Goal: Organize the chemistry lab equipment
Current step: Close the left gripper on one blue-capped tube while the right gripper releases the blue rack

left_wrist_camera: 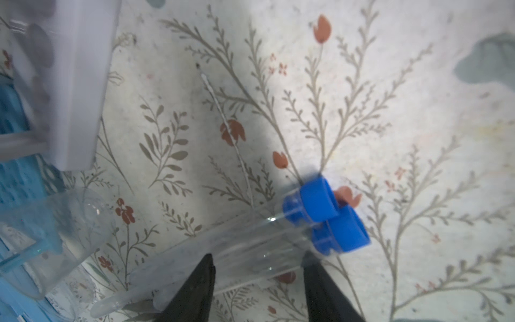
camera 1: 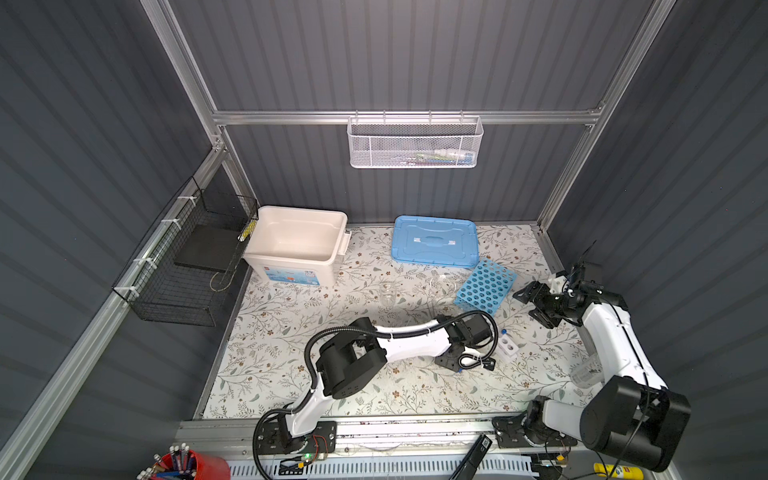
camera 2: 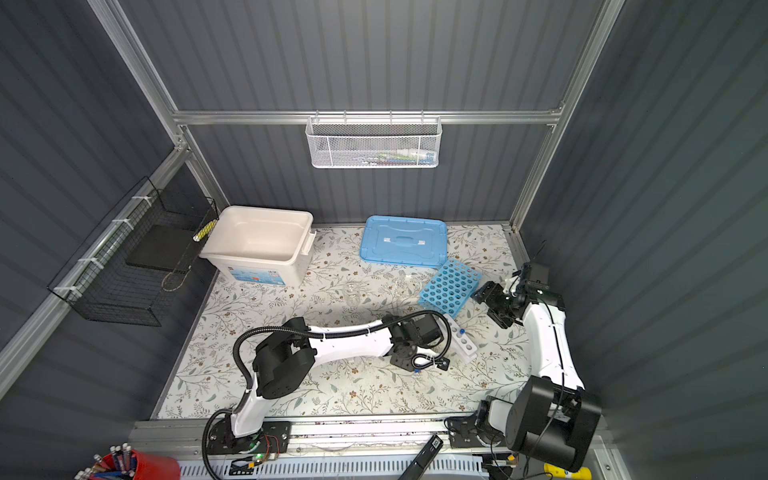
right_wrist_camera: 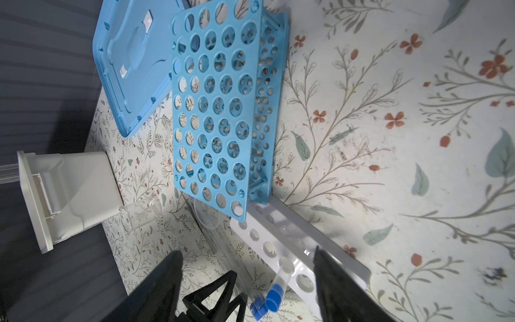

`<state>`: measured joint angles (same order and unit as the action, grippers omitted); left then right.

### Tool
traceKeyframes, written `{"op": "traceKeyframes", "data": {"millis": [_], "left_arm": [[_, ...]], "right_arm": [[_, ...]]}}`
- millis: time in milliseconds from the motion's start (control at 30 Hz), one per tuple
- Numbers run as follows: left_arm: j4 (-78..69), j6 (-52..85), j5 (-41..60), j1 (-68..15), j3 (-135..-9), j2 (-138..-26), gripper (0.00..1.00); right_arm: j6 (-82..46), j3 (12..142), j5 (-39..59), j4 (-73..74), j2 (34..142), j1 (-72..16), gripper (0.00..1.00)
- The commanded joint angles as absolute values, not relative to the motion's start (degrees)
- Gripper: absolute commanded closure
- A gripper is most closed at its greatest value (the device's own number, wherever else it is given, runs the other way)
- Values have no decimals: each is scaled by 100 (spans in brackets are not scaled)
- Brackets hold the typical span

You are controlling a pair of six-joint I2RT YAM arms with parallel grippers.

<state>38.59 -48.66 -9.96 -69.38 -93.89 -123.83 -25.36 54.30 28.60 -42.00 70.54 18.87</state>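
Observation:
Two clear blue-capped tubes [left_wrist_camera: 250, 245] lie side by side on the flowered table. My left gripper [left_wrist_camera: 257, 258] hangs low over them, jaws apart, one finger on either side of their middle and no grip showing; in both top views it is at centre [camera 1: 451, 361] [camera 2: 405, 359]. A third tube [right_wrist_camera: 278, 281] stands in the small white rack [camera 1: 509, 345] [right_wrist_camera: 278, 242]. A thin rod [left_wrist_camera: 228, 133] lies on the table. The blue many-holed rack [camera 1: 486, 291] [right_wrist_camera: 217, 111] leans behind. My right gripper [camera 1: 530, 307] [right_wrist_camera: 246, 253] stands open and empty to the rack's right.
The open white bin [camera 1: 297, 245] stands back left, its light-blue lid [camera 1: 434, 241] flat at the back. A glass beaker [camera 1: 387, 293] and a clear dish [camera 1: 442, 284] sit mid-table; another beaker [camera 1: 586, 372] is by my right arm. Wire baskets hang on the walls.

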Motion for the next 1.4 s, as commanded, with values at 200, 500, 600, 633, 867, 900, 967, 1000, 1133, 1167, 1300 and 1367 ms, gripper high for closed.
{"op": "traceKeyframes", "data": {"millis": [200,500,600,633,867,900,967,1000,1133,1167,1300,1367], "left_arm": [[4462,-4810,-664,-6899,-9444,-12928,51],[4758,-4829,-627,-6899,-9864,-13323,56],[4825,-4821,-567,-6899,-9960,-13418,58],[4830,-4820,-564,-6899,-9978,-13434,58],[4917,-4778,-553,-6904,-10087,-13542,61],[4922,-4767,-536,-6907,-10114,-13552,61],[4930,-4767,-507,-6906,-10163,-13579,61],[4952,-4756,-487,-6908,-10206,-13594,61],[4982,-4683,-445,-6908,-10342,-13664,65],[5016,-4655,-448,-6908,-10379,-13694,65],[4967,-4556,-503,-6908,-10337,-13729,66],[4931,-4504,-497,-6908,-10320,-13720,67]], "right_arm": [[-2564,5440,3145,-4397,6763,2021,24],[-2626,5414,3309,-4435,6547,2086,24],[-2626,5431,3343,-4493,6444,2108,24],[-2626,5439,3361,-4510,6442,2124,24],[-2642,5432,3441,-4573,6225,2180,24],[-2639,5432,3444,-4573,6209,2182,24],[-2654,5432,3460,-4587,6197,2190,24],[-2649,5440,3457,-4588,6194,2190,24],[-2641,5465,3452,-4641,6163,2200,24],[-2644,5467,3454,-4654,6146,2198,24],[-2679,5510,3436,-4704,6049,2215,24],[-2689,5544,3437,-4736,6021,2215,23]]}}
